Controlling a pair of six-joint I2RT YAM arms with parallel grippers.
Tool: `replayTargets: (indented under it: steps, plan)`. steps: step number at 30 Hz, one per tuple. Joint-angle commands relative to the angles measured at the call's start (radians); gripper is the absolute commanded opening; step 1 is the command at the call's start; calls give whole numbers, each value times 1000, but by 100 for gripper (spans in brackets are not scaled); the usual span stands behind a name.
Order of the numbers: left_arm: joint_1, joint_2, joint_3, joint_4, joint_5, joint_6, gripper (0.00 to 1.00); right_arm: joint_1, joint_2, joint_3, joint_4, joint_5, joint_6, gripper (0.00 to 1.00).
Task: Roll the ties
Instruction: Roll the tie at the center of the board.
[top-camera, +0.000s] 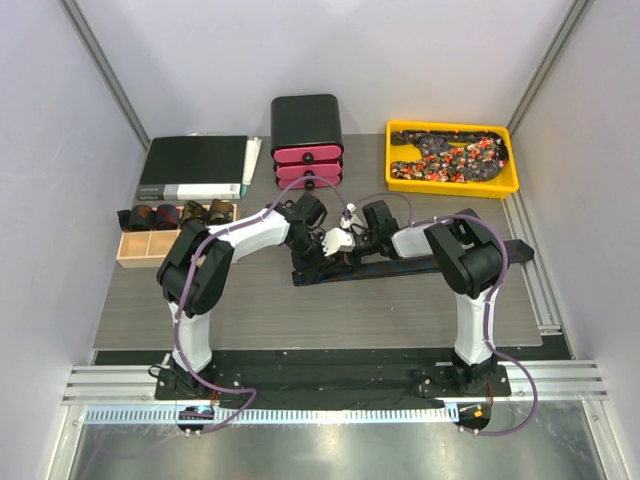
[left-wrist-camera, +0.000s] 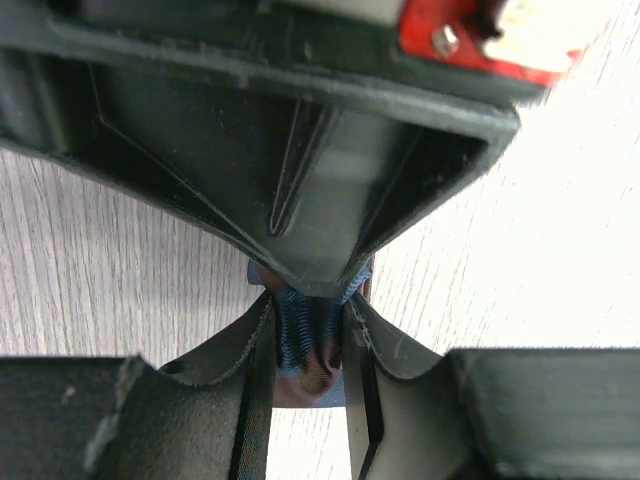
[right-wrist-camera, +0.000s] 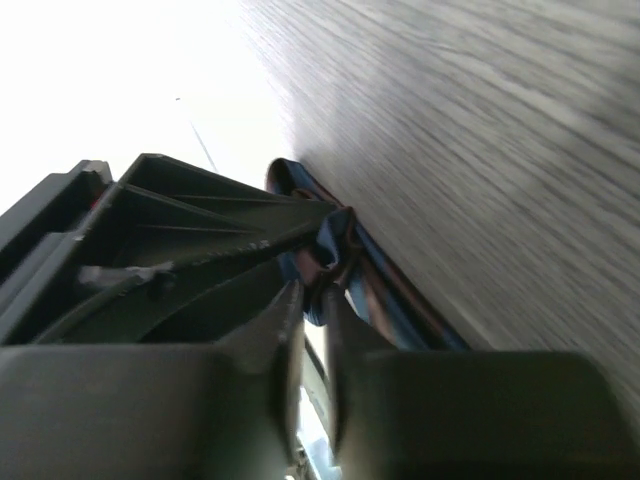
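Though crumpled, tie (left-wrist-camera: 305, 325) inside left pincer (left-wrist-camera: 308, 350), right pincer (right-wrist-camera: 312, 300).

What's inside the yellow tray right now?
A heap of dark ties speckled red, orange and white fills the yellow tray. How many there are, and anything beneath them, is hidden by the pile.

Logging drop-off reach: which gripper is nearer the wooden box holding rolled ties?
Left. The left gripper pinches the dark tie mid-table, to the right of the wooden box; the right gripper grips the same tie just farther right.
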Motion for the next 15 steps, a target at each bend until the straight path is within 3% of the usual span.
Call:
replayTargets:
  steps: [1,2,6,10,15]
  plan:
    - [0,22,-6,-14,-83,32,31,12,-13,12,63,-41,42,6]
    - [0,19,-6,-16,-87,35,31,12,-19,9,52,-44,26,1]
    - [8,-6,-25,-2,-84,58,36,4,-39,16,-66,-38,-59,1]
    - [17,-55,-49,4,-26,92,56,1,9,44,-138,2,-137,1]
    - [19,-113,-61,27,12,135,69,-1,48,64,-138,25,-145,1]
